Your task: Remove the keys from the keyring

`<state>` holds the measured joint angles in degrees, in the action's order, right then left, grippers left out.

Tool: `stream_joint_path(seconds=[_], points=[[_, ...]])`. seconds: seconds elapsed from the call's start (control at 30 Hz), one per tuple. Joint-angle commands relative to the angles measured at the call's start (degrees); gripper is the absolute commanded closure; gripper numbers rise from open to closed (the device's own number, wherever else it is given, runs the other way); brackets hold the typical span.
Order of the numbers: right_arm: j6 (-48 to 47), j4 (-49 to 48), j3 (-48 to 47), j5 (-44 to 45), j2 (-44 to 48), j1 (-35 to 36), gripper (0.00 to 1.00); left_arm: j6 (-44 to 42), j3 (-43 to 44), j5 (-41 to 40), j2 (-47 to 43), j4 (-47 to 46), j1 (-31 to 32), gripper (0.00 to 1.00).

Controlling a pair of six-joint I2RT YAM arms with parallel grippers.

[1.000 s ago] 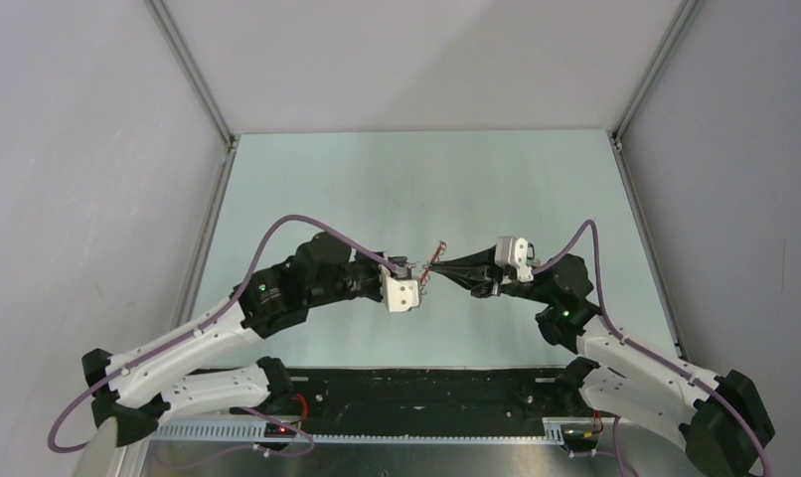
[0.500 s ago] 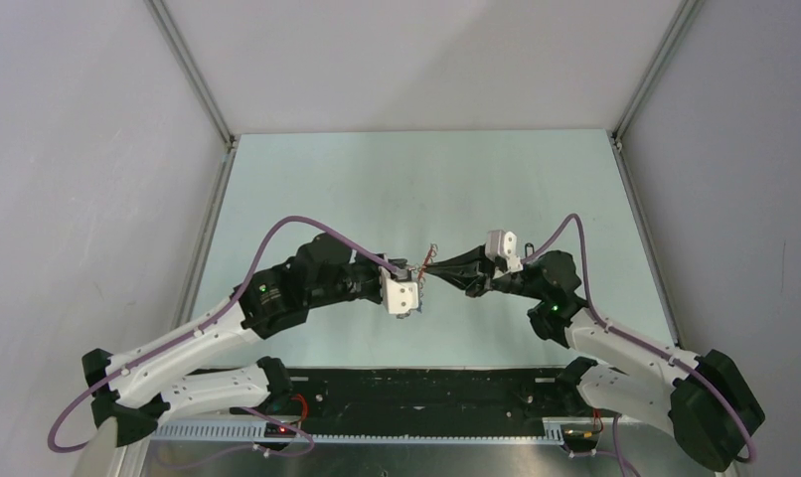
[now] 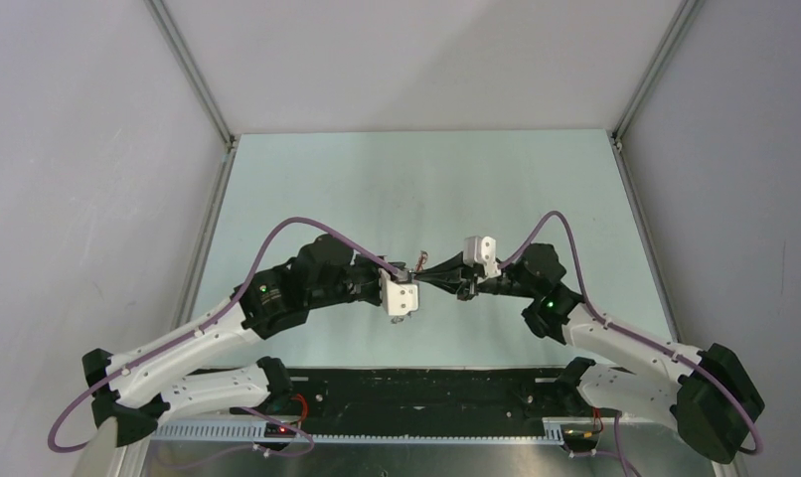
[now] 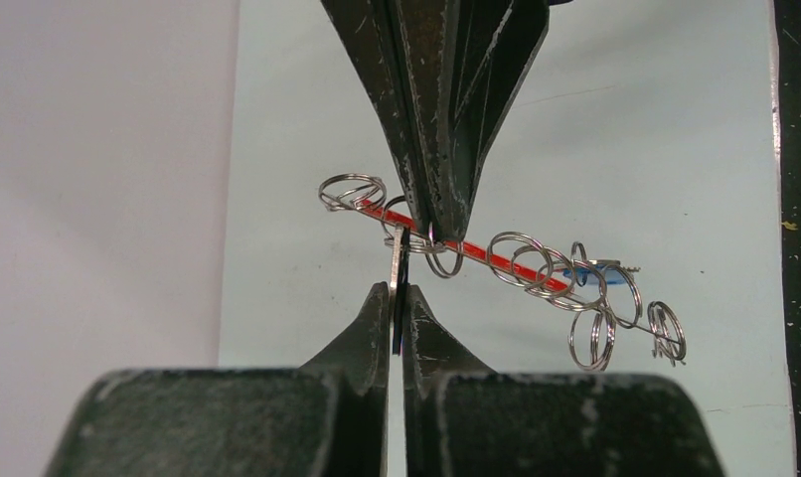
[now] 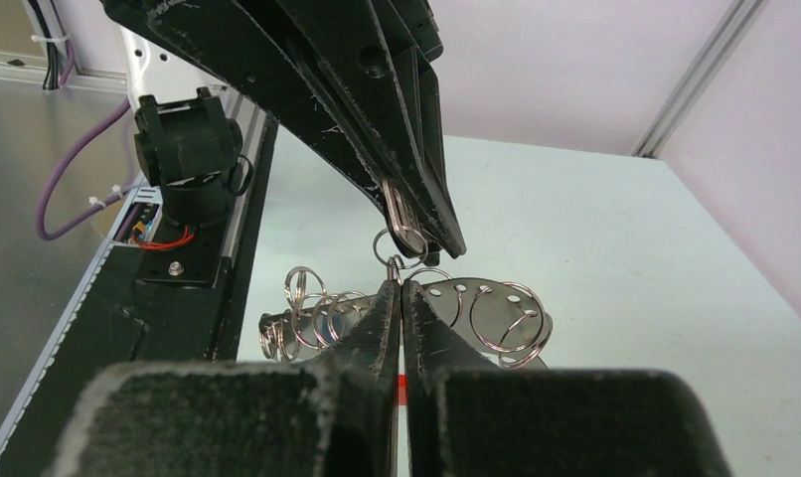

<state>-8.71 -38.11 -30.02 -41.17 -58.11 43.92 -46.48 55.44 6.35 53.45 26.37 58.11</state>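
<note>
Your two grippers are meeting tip to tip over the middle of the table [image 3: 307,179], and the keyring [image 4: 496,256] is hanging between them, up off the surface.

Your left gripper [image 4: 397,303] is pressing its jaws together on a flat silver key [image 4: 396,270], which is showing edge-on in the left wrist view. A dark sliver is sitting in the jaws just beside the key, and I cannot tell what it is. The key's upper end is meeting a small ring right at the tip of the other gripper.

Your right gripper [image 4: 438,221] is coming in from the opposite side, its jaws squeezed together too, and it is pinching a small silver ring of the keyring. In the right wrist view a patch of red is showing between its fingers.

A row of silver rings [image 4: 521,260] is stringing along the red loop and trailing away from the grip, with a few dangling lowest at the far end. A blue tag [image 4: 582,275] is peeking out behind them.

In the right wrist view a flat silver plate [image 5: 501,308] with round holes is sitting among the rings, just beyond the fingertips.
</note>
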Motion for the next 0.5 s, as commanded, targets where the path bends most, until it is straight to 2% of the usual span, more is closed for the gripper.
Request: stream_joint_path(seconds=[0.0,0.27,0.47], points=[[-2.44,6.24,-3.01,-0.01,-1.06,0.86,1.00,0.72,0.81,0.81,-1.03,-4.21,0.08,1.00],[-0.83,11.84,-8.08,-0.23,-3.86,1.36,1.00,0.39,0.77,1.90,-0.74,-4.14,0.11,1.00],[7.65,13.43,-10.59,-0.86,-4.81,-1.94,1.00,-0.69,0.12,2.78,-1.61,-4.14,0.08,1.00]])
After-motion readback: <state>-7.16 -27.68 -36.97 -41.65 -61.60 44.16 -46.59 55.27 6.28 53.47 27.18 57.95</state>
